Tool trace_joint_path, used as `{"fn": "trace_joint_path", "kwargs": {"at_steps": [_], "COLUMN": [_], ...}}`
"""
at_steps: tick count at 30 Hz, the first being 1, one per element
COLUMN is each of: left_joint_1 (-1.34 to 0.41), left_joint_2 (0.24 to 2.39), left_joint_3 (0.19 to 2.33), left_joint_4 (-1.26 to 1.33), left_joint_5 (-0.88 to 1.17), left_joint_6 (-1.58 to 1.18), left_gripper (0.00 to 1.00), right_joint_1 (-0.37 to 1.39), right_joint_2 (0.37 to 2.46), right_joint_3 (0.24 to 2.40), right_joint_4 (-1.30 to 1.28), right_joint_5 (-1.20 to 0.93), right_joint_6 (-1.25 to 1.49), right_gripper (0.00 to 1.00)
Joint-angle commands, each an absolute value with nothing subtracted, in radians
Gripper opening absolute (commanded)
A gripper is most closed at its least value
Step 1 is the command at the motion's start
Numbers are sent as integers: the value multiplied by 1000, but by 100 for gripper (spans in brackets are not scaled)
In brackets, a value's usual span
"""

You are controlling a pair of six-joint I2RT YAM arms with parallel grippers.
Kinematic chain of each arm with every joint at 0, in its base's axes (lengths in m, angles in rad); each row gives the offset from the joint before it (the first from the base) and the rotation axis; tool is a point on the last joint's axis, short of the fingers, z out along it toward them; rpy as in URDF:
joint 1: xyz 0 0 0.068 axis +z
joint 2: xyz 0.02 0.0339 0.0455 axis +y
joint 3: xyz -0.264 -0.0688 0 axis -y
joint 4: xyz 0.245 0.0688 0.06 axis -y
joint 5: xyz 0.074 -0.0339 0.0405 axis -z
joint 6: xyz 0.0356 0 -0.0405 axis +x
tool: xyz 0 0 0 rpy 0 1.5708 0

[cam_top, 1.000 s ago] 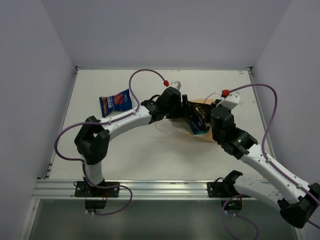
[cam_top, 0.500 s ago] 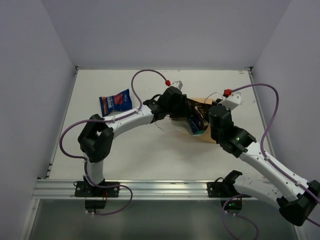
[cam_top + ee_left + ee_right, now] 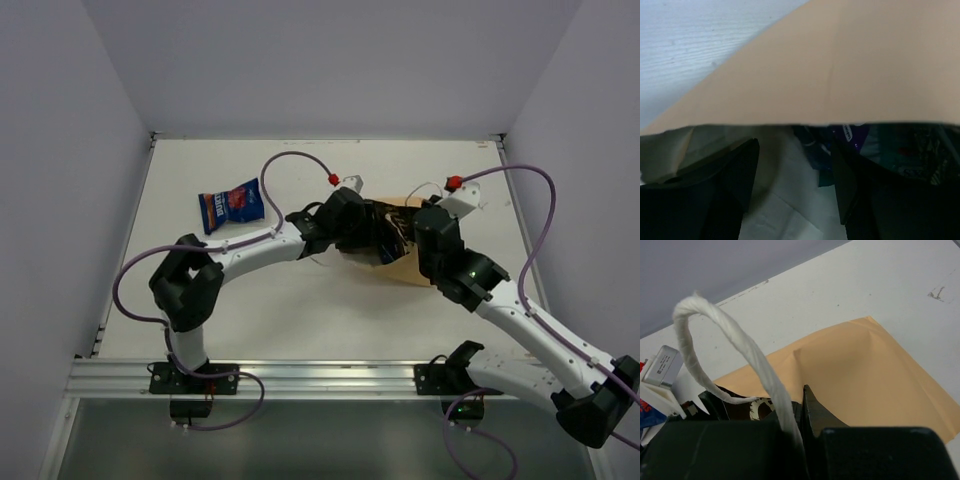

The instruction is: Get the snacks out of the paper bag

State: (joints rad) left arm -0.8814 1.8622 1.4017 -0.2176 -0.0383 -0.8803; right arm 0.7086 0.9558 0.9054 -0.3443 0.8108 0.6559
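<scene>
A white table [image 3: 300, 310] fills the middle, with plain pale walls [image 3: 330, 60] from nine round to three o'clock and an aluminium rail [image 3: 320, 378] along six o'clock.

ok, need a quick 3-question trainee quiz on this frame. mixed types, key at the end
1. True or false: the left hand has its fingers apart, reaching into the mouth of the tan kraft paper bag.
2. Multiple choice: what is the right hand shut on? A) a teal packet B) the bag's white string handle C) nothing
3. Short answer: how many snacks lie out on the white table, clear of the bag, and what colour?

Key: 1 true. 2 B. 3 one, the blue foil packet with red print, lying to the left of the bag in the top view.
</scene>
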Motion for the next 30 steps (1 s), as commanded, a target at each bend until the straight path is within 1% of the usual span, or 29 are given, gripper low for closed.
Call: {"fn": "trace_joint_path", "kwargs": {"at_steps": [1,5,8,13,19,25,28,30], "left_joint_1": [-881,-879,-880,-911,-925,-922,-923,-923], "left_joint_2": [1724,1654,1612,1614,1703,1741,1689,1635], "left_joint_3": [1355,1332,1296,1252,1256,1258,1229,1224], "left_joint_4": [-158,-186,-161,-104,-69,-55,-22,-35], "left_joint_5": [-141,-172,-144,-132,-138,-176,-183,-199], "left_joint_6": [-885,-873,-910,-962,-976,-979,-986,-974], "left_gripper": [68,75,76,69,69,68,67,69], "right_joint_1": [721,719,719,719,719,719,719,719], "right_joint_2": [977,1005,1022,1049,1066,1052,1042,1029], "right_joint_3": [946,971,982,1003,1028,1009,1002,993], "right_joint_4": [-385,-390,-387,-382,-394,-397,-406,-411], "right_joint_5": [746,764,776,767,733,704,698,706], "right_joint_6": [718,707,706,719,730,727,723,716], "right_gripper": [0,0,0,0,0,0,0,0]}}
